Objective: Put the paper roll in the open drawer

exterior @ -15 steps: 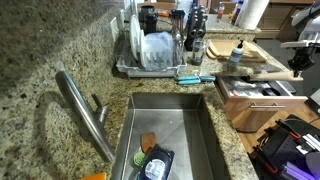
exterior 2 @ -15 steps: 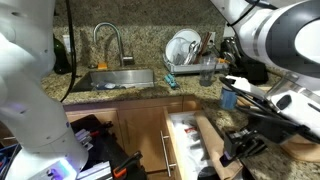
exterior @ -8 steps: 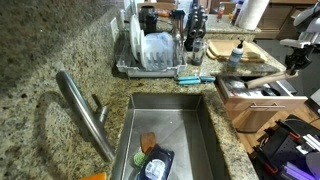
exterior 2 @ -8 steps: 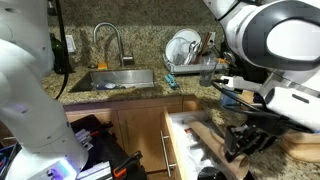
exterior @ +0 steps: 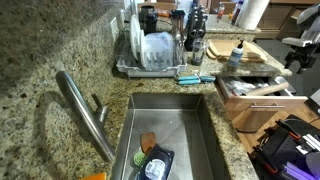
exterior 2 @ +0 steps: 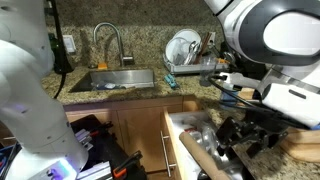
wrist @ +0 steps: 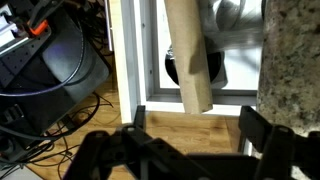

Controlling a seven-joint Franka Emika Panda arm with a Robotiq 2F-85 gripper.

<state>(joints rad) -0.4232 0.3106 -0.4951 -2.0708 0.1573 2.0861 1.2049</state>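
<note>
The paper roll [wrist: 188, 55], a long brown cardboard tube, lies free over the open drawer [wrist: 140, 60] in the wrist view, and one end reaches toward the drawer's front edge. In an exterior view the paper roll [exterior: 264, 89] rests across the top of the open drawer [exterior: 250, 108], below the counter edge. My gripper [wrist: 195, 130] is open just above and in front of the tube's end, with nothing between its fingers. It hangs just past the drawer's side in both exterior views, as the gripper [exterior: 298, 55] and as the gripper [exterior 2: 240, 138].
A steel sink [exterior: 168, 135] with a faucet [exterior: 85, 112] holds cleaning things. A dish rack [exterior: 155, 50], a cutting board [exterior: 240, 50] with a bottle [exterior: 236, 56], and a white paper towel roll [exterior: 255, 12] stand on the granite counter. A black stand [wrist: 55, 70] sits on the floor beside the drawer.
The jaws went from shut on the tube to wide open. The tube dropped from its tilted, held position onto the drawer, and the gripper now stands a little above it.
</note>
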